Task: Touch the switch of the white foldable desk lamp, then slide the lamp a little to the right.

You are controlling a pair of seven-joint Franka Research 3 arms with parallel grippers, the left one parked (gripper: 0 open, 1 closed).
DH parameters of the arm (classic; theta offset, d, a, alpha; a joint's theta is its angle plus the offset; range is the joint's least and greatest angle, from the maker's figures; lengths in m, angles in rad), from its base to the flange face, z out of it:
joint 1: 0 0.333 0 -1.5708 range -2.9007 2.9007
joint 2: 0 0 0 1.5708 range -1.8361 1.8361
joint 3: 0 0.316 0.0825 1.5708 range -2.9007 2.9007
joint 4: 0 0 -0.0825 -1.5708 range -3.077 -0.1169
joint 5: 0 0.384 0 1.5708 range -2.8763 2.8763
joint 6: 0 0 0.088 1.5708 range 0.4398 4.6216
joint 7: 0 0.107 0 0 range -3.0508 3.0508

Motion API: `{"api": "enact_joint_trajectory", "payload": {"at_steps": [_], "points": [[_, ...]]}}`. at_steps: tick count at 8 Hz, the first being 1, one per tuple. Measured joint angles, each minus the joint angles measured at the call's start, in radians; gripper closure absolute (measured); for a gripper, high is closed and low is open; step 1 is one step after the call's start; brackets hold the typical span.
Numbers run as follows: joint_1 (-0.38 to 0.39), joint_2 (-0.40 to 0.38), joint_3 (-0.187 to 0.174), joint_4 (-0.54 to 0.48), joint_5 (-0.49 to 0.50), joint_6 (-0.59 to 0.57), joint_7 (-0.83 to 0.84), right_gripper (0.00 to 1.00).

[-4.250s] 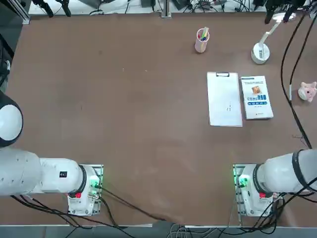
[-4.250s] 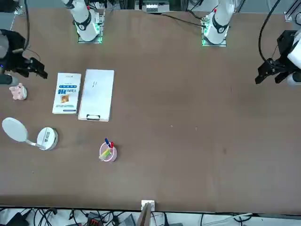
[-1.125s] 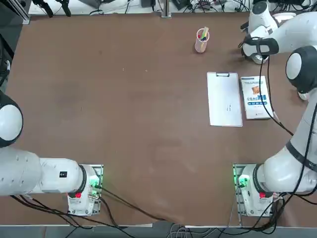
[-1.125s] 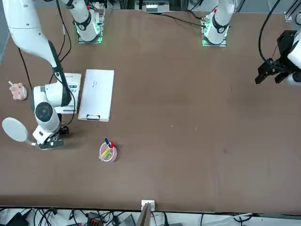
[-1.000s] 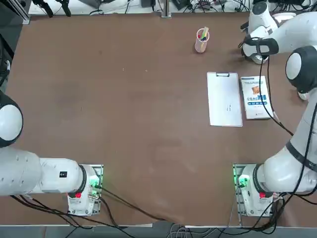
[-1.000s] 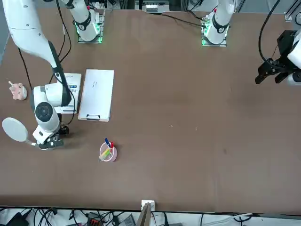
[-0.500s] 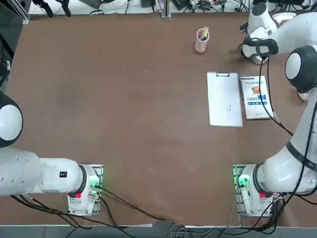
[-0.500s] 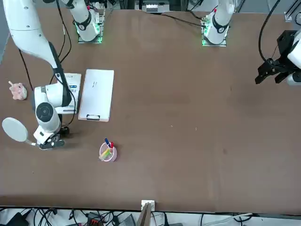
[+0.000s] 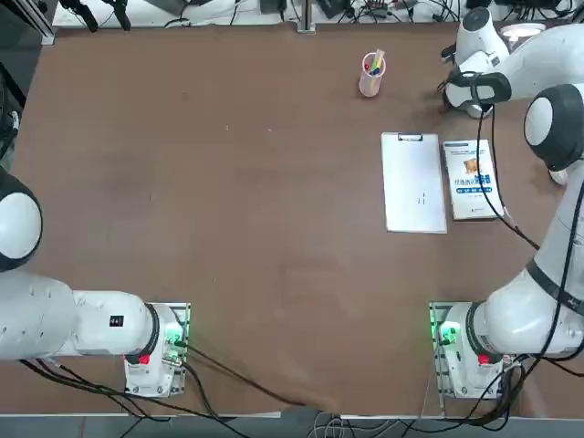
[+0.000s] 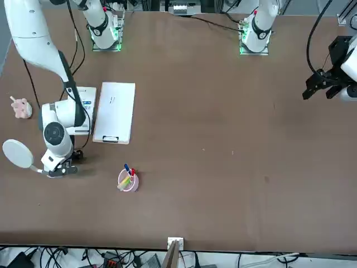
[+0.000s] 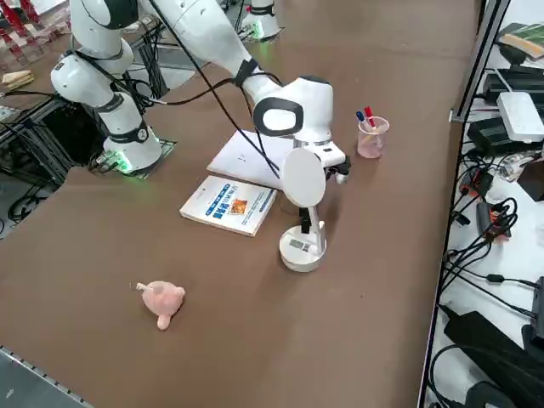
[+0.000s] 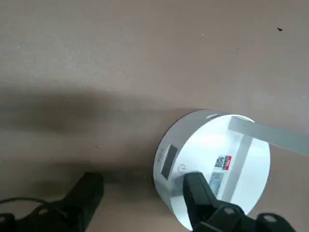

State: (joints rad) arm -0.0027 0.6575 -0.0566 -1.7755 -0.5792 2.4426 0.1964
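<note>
In the front view I have my right gripper (image 10: 62, 170) at the base of the white foldable desk lamp (image 10: 18, 153), whose round head sticks out beside it. From the right side, the lamp stands near the book (image 11: 229, 205), its disc base on the table (image 11: 255, 340). In the wrist view my fingers (image 12: 199, 198) are spread apart with nothing gripped, one over the edge of the lamp's base, the other off to its side.

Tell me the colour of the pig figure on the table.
The pig figure is pink; the right side view shows it best.
</note>
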Motion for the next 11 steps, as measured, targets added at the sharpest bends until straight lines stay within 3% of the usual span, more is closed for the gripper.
{"api": "enact_joint_trajectory", "payload": {"at_steps": [9,11], "points": [[0.010,-0.004,0.008,0.017,-0.003,0.007,-0.013,0.00],[0.028,-0.043,0.009,0.027,-0.006,-0.011,-0.030,0.00]]}}
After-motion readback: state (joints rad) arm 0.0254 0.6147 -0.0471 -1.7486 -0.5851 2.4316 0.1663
